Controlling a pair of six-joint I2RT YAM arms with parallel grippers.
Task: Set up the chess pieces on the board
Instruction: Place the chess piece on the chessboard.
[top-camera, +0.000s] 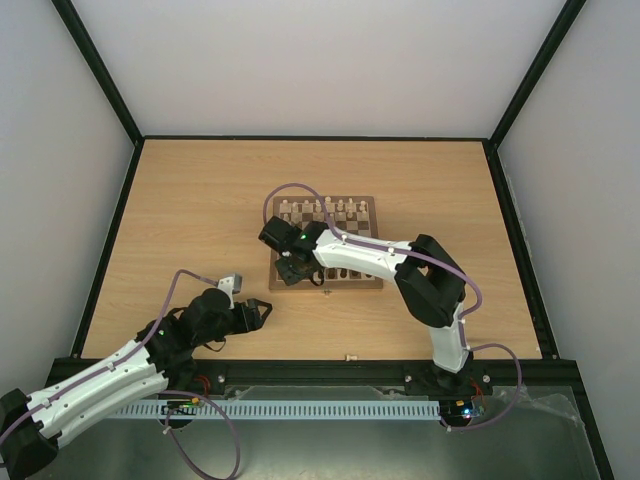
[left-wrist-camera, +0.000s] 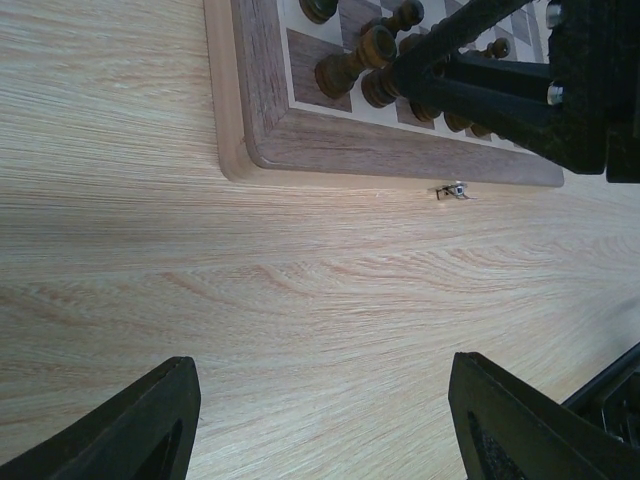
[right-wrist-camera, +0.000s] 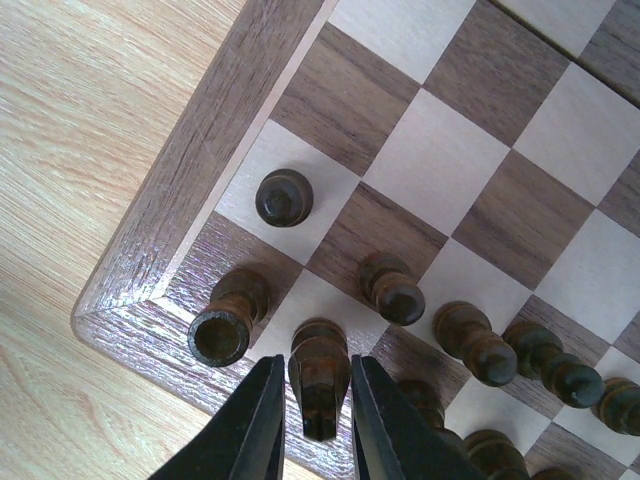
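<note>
R gripper (right-wrist-camera: 317, 372) is down at the board's (right-wrist-camera: 190, 190) 7 o'clock corner, jaws narrow, pads looking flush on both flanks of a dark piece (right-wrist-camera: 319, 400) that stands upright in the back row. It sits just beside the corner rook (right-wrist-camera: 222, 330), w/ a dark pawn (right-wrist-camera: 284, 197) ahead of it. Tight spot: neighbours close on both sides and the board's border right there, so straight up looks like the only clean way out.

Now the pale chess pieces (top-camera: 318, 210). They stand along the board's 12 o'clock edge, well away from either gripper. One small pale bit (top-camera: 351, 357) lies off the board on the table (top-camera: 200, 200), toward 6 o'clock near the arms' edge. Prob a stray cream piece, but it's too small to be sure, and I can't call its long axis.

That's the relation that counts. The stray sits approx 4 o'clock from the L gripper (left-wrist-camera: 322, 380) and approx 5 o'clock from the R one, about equally far from both. The L one hangs wide open and empty over bare wood at the board's 8 o'clock side, w/ the clasp (left-wrist-camera: 455, 190) in its view. My call: L is the free one for the fetch, w/ open table all the way and only the near edge to mind.
</note>
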